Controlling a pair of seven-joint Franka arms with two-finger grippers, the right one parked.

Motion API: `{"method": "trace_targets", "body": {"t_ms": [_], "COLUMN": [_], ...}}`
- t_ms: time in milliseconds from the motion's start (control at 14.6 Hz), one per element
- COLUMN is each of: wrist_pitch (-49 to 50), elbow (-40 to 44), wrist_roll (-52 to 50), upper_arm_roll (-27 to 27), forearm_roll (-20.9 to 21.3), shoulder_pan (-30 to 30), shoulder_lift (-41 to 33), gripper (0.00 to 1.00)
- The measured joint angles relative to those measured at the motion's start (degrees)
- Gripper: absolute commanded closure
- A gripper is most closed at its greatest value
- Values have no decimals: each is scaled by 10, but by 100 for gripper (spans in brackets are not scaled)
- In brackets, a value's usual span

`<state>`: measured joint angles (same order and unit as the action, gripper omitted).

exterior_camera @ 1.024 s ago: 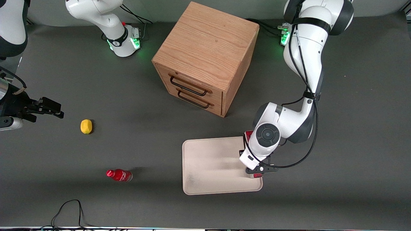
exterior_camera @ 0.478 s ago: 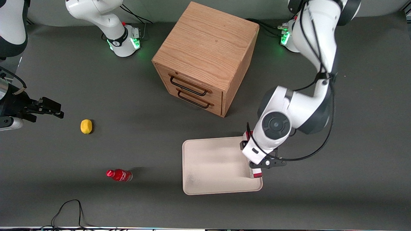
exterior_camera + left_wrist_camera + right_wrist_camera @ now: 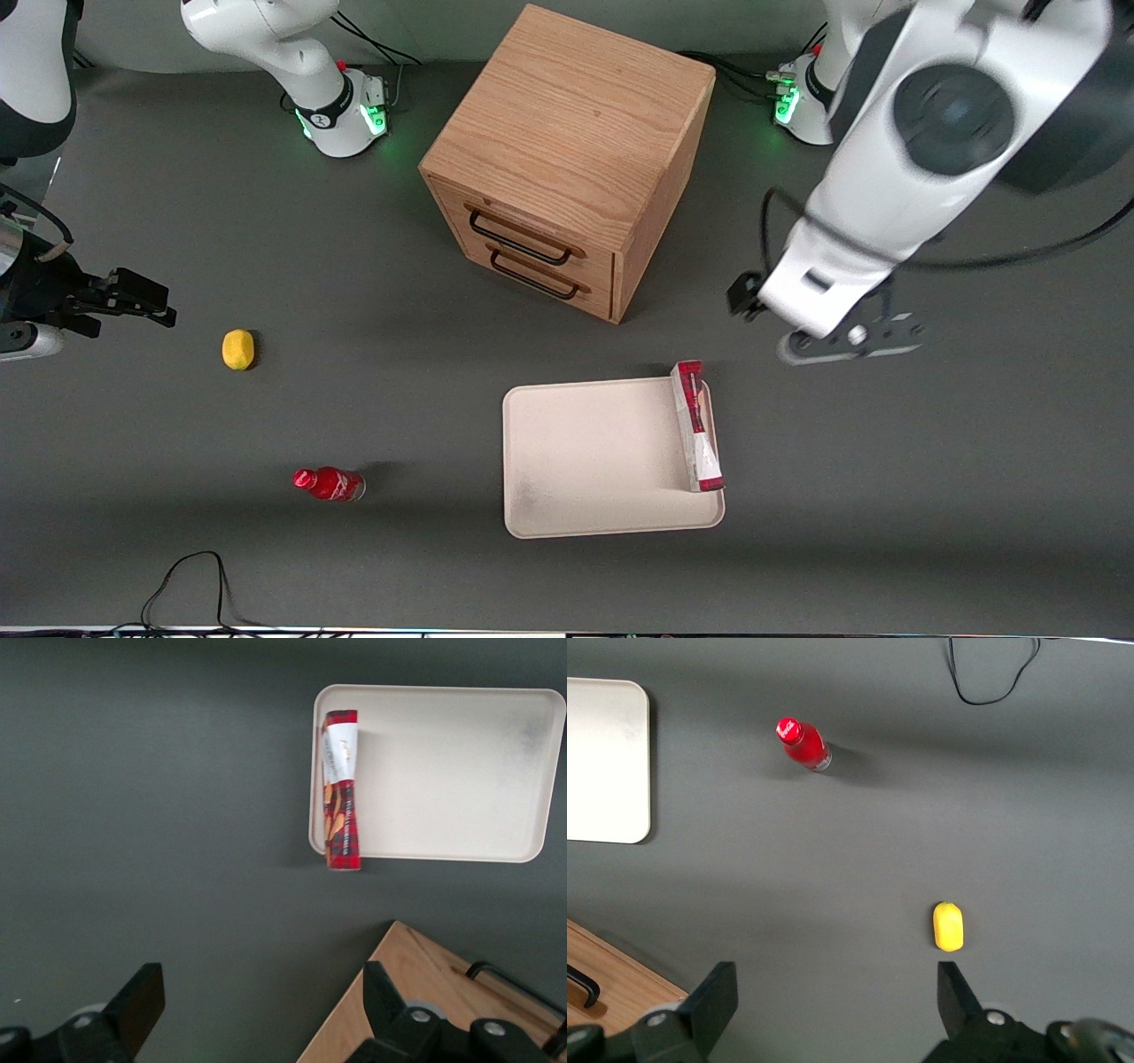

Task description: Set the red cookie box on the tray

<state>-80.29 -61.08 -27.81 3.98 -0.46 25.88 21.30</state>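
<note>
On the tray point(image 3: 585, 461), along its edge toward the working arm's end, the red cookie box point(image 3: 697, 425) lies released with one end overhanging the rim, while the gripper point(image 3: 842, 341) hovers above the bare table nearby, fingers spread and empty, so placement appears complete and only retraction remains.

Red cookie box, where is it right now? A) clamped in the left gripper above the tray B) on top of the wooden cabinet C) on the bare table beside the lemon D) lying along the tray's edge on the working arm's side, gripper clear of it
D: the red cookie box lies along the tray at its working-arm edge, one end jutting over the rim, while the open gripper hangs apart, over bare table.
</note>
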Motion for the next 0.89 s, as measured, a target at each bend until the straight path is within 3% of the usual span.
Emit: {"method": "trace_targets", "body": {"t_ms": [410, 615, 888], "wrist_pitch": [15, 7, -63], "elbow": [-111, -143, -220], "wrist_roll": [176, 249, 269], "upper_arm_roll": [7, 9, 9], "forearm_roll": [4, 4, 4], "shoulder_pan": [-114, -172, -208], "shoulder_lift": [-143, -169, -208], "gripper": [0, 0, 0]}}
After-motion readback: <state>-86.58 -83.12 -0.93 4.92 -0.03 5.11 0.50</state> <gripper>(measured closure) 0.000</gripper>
